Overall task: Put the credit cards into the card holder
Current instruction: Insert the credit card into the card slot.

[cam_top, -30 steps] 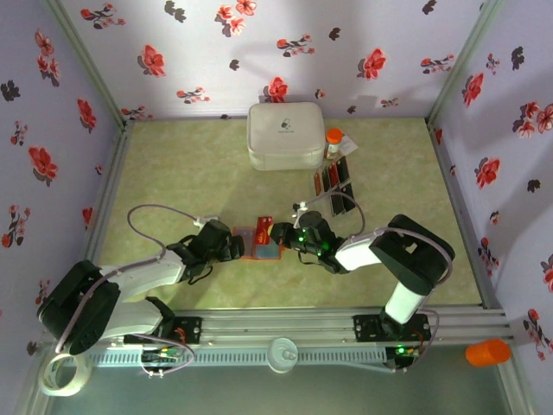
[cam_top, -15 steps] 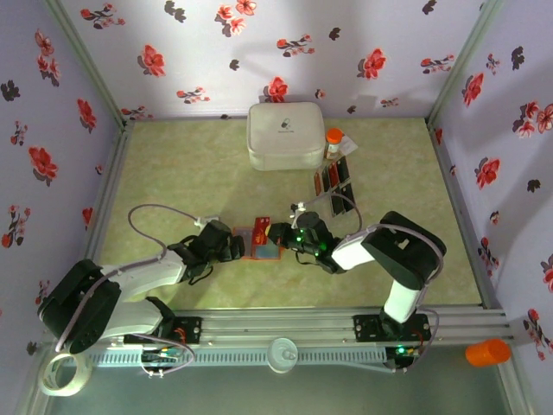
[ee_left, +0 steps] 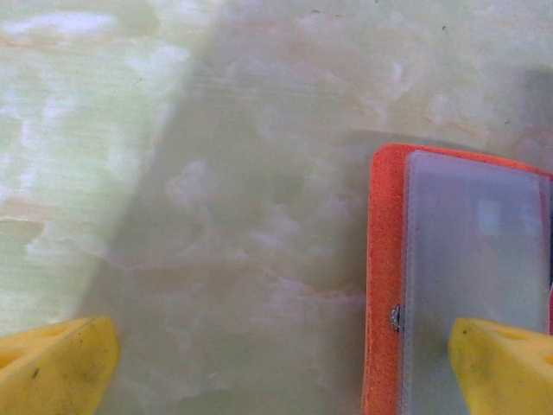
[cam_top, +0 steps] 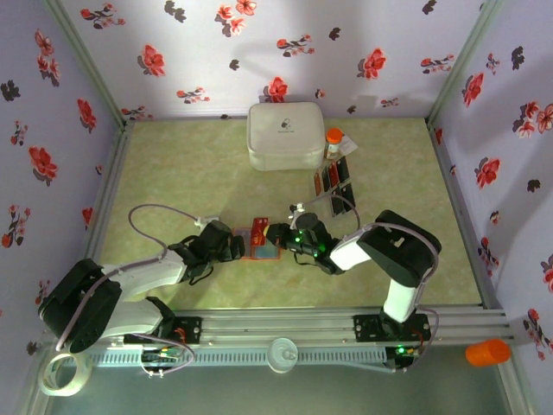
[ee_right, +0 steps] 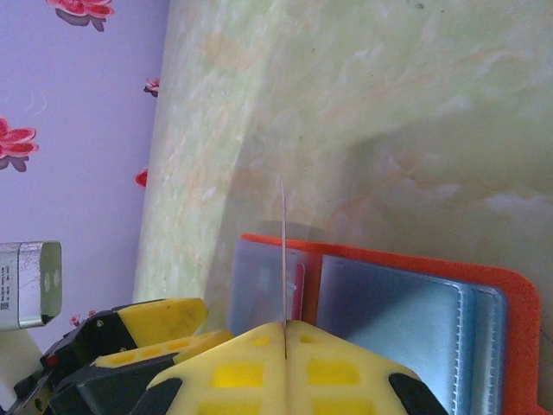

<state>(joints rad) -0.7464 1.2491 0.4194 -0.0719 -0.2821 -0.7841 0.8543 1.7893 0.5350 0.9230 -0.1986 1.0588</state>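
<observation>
One credit card (ee_right: 283, 251) stood pinched edge-on in the closed right gripper (ee_right: 285, 327), the open card holder (ee_right: 406, 298) just ahead of it; the left gripper (ee_left: 276, 367) gaped wide. Insertion step, I reckoned: next, aligning it with a sleeve.

Right gripper (ee_right: 284, 327): yellow fingers pressed together, pinching a thin card (ee_right: 282, 251) that is seen edge-on as an upright line. The card stands over the left blue-grey pocket of the open orange card holder (ee_right: 415, 258), which lies flat on the green marbled table (ee_right: 363, 86). A red strip (ee_right: 299, 290) shows just right of the card. Contact between card and pocket: not discernible. Purple flowered wall (ee_right: 78, 104) at left.
</observation>
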